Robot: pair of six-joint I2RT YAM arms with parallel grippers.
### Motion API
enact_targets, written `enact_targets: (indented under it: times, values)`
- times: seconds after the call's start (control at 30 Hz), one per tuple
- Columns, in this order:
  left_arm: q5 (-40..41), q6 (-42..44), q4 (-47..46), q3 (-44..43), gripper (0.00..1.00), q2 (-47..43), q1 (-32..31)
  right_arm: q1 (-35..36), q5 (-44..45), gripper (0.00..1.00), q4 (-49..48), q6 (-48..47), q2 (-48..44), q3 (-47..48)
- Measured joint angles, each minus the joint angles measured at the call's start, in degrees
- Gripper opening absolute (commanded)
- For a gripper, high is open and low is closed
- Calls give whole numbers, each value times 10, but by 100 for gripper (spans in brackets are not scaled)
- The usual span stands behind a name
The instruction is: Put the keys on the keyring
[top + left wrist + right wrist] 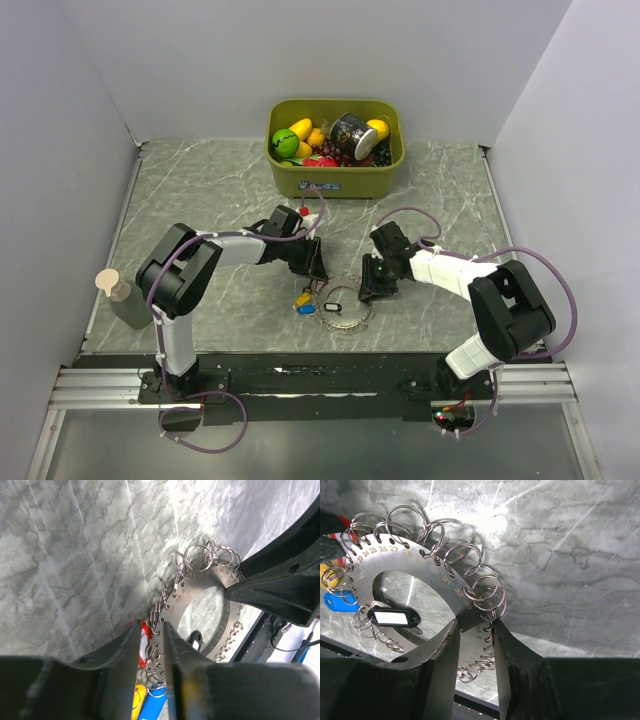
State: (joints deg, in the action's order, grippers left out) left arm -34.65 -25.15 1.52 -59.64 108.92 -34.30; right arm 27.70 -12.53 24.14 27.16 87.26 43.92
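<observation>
The keyring [343,312] is a flat grey metal ring with numbered holes and many small split rings round its rim. It lies at the table's front centre. My left gripper [314,268] is at its back-left rim. In the left wrist view the gripper [152,630] is closing on split rings of the keyring [200,582]. My right gripper [376,290] is at its right side. In the right wrist view the gripper [475,627] grips the band of the keyring [375,562]. A black key [392,616] hangs inside the ring. Red [145,635], yellow [137,697] and blue [155,707] keys lie at its left.
An olive bin [335,178] with toy fruit and a can stands at the back centre. A bottle [125,300] stands at the left edge. White walls enclose the table on three sides. A black rail [320,375] runs along the front.
</observation>
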Motion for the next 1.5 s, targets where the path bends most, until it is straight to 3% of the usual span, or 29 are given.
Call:
enact_targets:
  times: [0.3, 0.43, 0.77, 0.87, 0.9, 1.0, 1.17, 1.5]
  values:
    - [-12, 5, -2, -11, 21, 14, 0, -2, 0, 36, -3, 0, -1, -1]
    - [-18, 14, -1, -11, 1, 14, 0, -2, -1, 36, -4, 0, -1, -1]
    - [-31, 42, -1, -12, 1, 12, -3, -6, 9, 40, -7, -3, -16, -10]
    - [-32, 46, -1, -12, 1, -2, -7, -9, 23, 46, -5, -5, -40, -24]
    - [-32, 47, -2, -12, 1, -8, -9, -11, 29, 59, -6, -6, -51, -29]
    - [-31, 56, -4, -11, 1, -37, -16, -19, 42, 80, -4, -13, -94, -38]
    - [-36, 71, -14, -11, 1, -74, -23, -25, 48, 99, -17, -24, -197, -59]
    - [-34, 110, -15, -10, 1, -122, -63, -28, 32, 99, -82, -113, -421, -106]
